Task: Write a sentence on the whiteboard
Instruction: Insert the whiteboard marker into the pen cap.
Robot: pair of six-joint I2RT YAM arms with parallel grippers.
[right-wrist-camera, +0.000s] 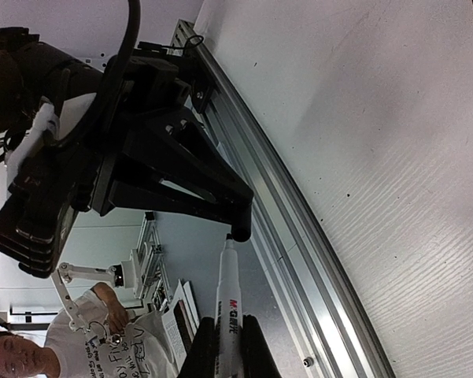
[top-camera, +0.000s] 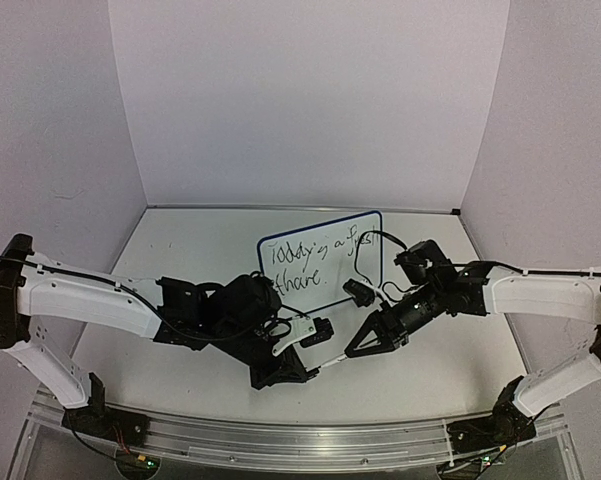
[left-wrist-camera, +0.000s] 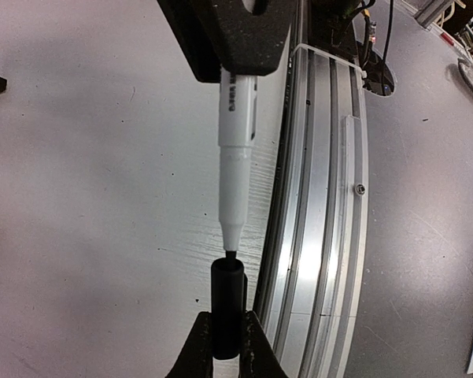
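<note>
Whiteboard (top-camera: 338, 282) set toward back middle of counter (top-camera: 185, 262), bare surface open to its left and in front. Sentence (top-camera: 318, 258) in two black lines across it. Forward of board, near the metal rail (top-camera: 280, 436) at counter's front edge: right fingers (right-wrist-camera: 203, 354) clamped on marker (left-wrist-camera: 236, 150) barrel, left fingers (left-wrist-camera: 201, 354) pinching black cap (left-wrist-camera: 228, 299), both apart from board. Marker tip right at cap's mouth

At frame centre the whiteboard (top-camera: 320, 262) stands behind the marker (top-camera: 332, 361), whose tip meets the cap (left-wrist-camera: 227, 303), with the left gripper (top-camera: 310, 372) to their left and the right gripper (top-camera: 352, 352) to their right.
</note>
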